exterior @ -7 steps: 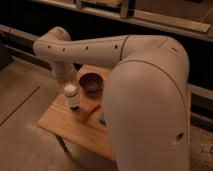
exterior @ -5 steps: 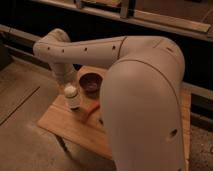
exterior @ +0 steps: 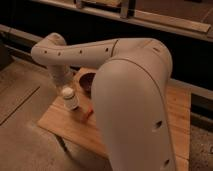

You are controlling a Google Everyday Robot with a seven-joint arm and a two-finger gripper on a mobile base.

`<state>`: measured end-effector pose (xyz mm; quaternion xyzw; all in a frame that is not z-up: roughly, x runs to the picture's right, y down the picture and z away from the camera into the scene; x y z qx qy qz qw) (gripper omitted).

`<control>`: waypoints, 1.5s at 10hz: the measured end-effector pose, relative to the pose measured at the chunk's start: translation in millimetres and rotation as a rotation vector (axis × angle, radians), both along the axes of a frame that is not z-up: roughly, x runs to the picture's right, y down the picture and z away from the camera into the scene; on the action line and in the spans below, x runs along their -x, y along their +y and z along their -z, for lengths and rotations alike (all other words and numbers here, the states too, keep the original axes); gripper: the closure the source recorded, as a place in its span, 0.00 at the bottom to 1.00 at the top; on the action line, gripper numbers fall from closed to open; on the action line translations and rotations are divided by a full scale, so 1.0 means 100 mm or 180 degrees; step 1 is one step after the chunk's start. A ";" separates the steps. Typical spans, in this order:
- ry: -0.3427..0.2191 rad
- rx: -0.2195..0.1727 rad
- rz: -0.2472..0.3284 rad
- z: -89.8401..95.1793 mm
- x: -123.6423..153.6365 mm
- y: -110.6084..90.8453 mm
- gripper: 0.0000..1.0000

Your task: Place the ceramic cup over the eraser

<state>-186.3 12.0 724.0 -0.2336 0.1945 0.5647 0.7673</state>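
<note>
As the ceramic cup sits upright on the table and covers nothing, the task is entered as not yet begun, judging from how things lie.

Item 1, arm [exterior: 132, 95]: white, bulky, fills the right foreground; it reaches left to an elbow, then bends down toward the back left part of the table.

Item 2, table [exterior: 62, 122]: pale wood, low, standing on a speckled floor [exterior: 20, 100].

Item 3, ceramic cup [exterior: 88, 83]: wide, low, dark brown, mouth up, near the back of the table; its right side is hidden behind the arm.

Item 4, the arm's white capped wrist [exterior: 70, 98]: upright, in front and to the left of the cup, apart from it.

Item 5, gripper [exterior: 65, 80]: at the arm's lower end, below the white capped wrist, in front and to the left of the cup; whether the jaws are open, closed or gripping cannot be told, nor whether it touches the cup.

Item 6, orange-red item [exterior: 89, 113]: small, lying on the table in front of the cup, at the arm's edge; possibly the eraser, too small to tell.

Outstanding: grasp the cup, lift, invert it, and lower it over the eraser.
</note>
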 end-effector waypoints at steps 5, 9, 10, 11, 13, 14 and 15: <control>0.0010 0.0071 0.0013 -0.14 -0.02 0.09 1.00; -0.0162 0.0021 -0.0018 -0.21 0.12 0.11 1.00; -0.0221 -0.0002 -0.0033 -0.24 0.15 0.11 1.00; -0.0243 -0.0008 -0.0036 -0.25 0.14 0.12 1.00; -0.0214 0.0006 -0.0034 -0.29 0.05 0.16 1.00; -0.0194 0.0016 -0.0028 -0.31 0.02 0.18 1.00; -0.0167 0.0029 -0.0016 -0.33 -0.03 0.20 1.00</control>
